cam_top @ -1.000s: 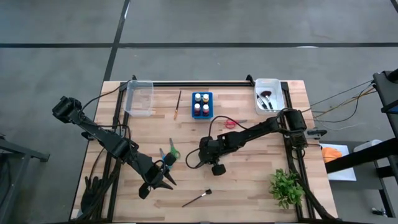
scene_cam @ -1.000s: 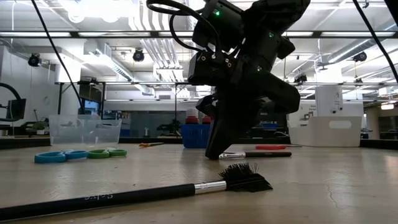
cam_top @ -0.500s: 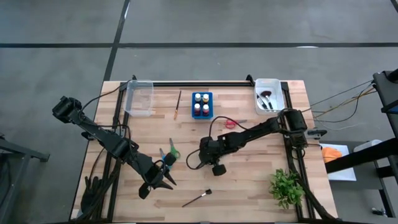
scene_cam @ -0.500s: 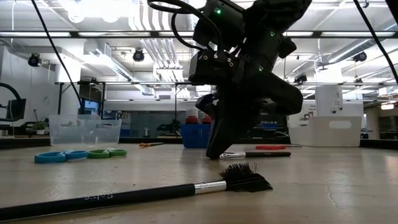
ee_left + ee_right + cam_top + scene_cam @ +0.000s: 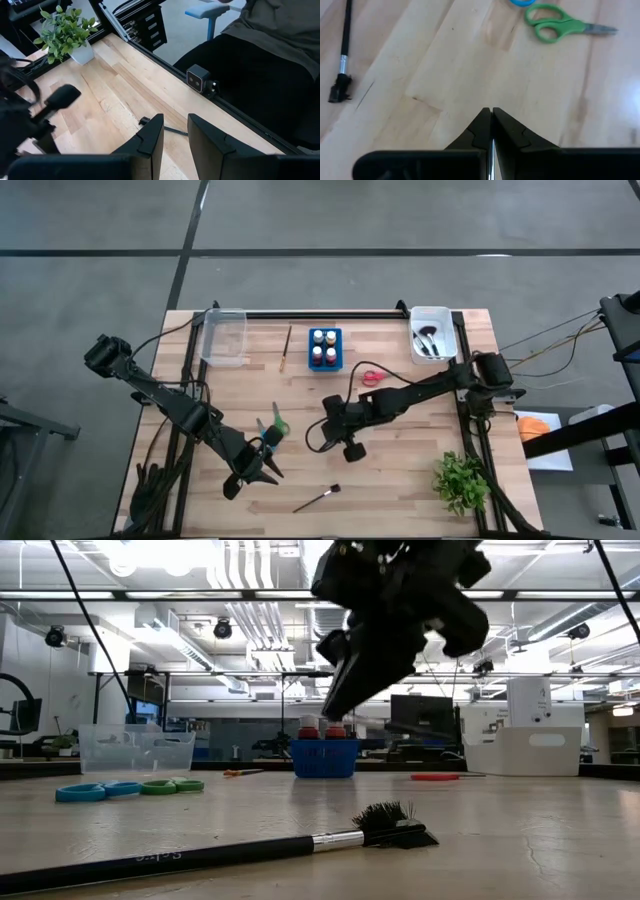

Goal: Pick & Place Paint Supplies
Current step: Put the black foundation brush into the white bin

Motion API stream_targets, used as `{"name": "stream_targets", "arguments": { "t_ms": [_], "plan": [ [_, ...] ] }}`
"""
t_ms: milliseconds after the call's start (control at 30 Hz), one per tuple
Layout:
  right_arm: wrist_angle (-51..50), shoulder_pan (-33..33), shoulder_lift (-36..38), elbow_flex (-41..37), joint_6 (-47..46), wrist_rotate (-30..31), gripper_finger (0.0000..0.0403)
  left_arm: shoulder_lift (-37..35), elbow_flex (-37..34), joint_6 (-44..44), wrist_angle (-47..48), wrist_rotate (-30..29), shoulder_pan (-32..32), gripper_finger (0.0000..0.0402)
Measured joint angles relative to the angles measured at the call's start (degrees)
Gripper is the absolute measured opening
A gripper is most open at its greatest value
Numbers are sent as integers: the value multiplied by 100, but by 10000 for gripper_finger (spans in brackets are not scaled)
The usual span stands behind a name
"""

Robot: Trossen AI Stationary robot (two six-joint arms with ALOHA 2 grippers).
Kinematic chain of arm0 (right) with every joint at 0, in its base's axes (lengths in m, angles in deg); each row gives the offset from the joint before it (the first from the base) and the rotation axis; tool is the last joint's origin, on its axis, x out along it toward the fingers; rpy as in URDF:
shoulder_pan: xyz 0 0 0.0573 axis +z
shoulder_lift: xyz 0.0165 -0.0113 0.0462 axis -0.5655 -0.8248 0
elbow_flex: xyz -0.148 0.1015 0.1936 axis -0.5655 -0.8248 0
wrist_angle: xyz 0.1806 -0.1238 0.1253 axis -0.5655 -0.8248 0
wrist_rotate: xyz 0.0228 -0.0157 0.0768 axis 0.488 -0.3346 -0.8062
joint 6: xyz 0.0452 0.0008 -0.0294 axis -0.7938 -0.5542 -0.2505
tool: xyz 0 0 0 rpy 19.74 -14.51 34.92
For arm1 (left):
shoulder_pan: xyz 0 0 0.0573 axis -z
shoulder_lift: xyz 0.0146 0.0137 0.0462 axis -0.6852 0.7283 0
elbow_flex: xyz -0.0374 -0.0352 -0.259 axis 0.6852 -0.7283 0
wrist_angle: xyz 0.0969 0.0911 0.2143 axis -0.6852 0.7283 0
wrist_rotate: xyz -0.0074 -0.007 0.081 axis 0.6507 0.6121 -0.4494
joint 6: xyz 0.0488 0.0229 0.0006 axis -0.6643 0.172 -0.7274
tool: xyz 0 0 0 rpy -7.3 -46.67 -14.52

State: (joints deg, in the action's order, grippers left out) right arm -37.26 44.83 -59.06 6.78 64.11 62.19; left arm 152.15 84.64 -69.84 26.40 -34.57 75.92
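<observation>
The right pincer (image 5: 325,420) hangs above the middle of the wooden surface (image 5: 400,450), its jaws pressed together on a thin paintbrush, of which only a silvery sliver (image 5: 492,150) shows between the fingers. From surface level the right pincer is clear of the boards.

The left pincer (image 5: 262,465) hovers high over the near left part of the surface, jaws narrowly parted and holding nothing.

Just beyond the left pincer lie the green-handled scissors (image 5: 279,421) and the blue-handled scissors (image 5: 262,430), side by side. A black-bristled brush (image 5: 317,499) rests at the near edge, well apart from both arms. The red-handled scissors (image 5: 370,377) lie right of centre, near the blue bottle holder (image 5: 324,349), which carries the small paint bottles (image 5: 317,356). A wooden-handled brush (image 5: 287,348) lies between the holder and a clear bin (image 5: 224,337) at the far left. A white bin (image 5: 433,332) at the far right contains dark brushes (image 5: 427,340). A green plant (image 5: 460,480) stands at the near right corner.
</observation>
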Motion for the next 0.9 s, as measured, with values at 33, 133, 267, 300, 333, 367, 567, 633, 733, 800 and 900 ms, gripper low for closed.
{"name": "stream_targets", "arguments": {
  "t_ms": [33,133,267,300,333,367,567,633,733,800,900],
  "plan": [
    [-20,0,52,0,1,2,11,0,0,0,0,2,0,95],
    [-110,13,236,0,-7,158,11,0,0,0,1,1,2,95],
    [-316,32,472,-2,-12,433,11,0,0,0,-4,0,1,95],
    [-374,34,544,-2,-18,441,11,0,0,0,2,-1,1,95],
    [-473,35,622,-5,-33,450,11,0,0,0,1,1,1,95],
    [-528,35,700,-9,-52,452,11,0,0,0,-4,1,1,95],
    [-732,81,1368,-118,-172,778,11,0,0,0,2,1,1,95],
    [-758,104,1648,-191,-185,864,11,0,0,2,1,2,0,95],
    [-798,140,2106,-352,-361,1146,11,0,0,2,1,0,2,95],
    [-836,140,2432,-486,-535,1411,11,0,0,2,2,2,2,95],
    [-902,138,2937,-754,-772,1826,11,0,0,8,1,1,1,95]
  ]
}}
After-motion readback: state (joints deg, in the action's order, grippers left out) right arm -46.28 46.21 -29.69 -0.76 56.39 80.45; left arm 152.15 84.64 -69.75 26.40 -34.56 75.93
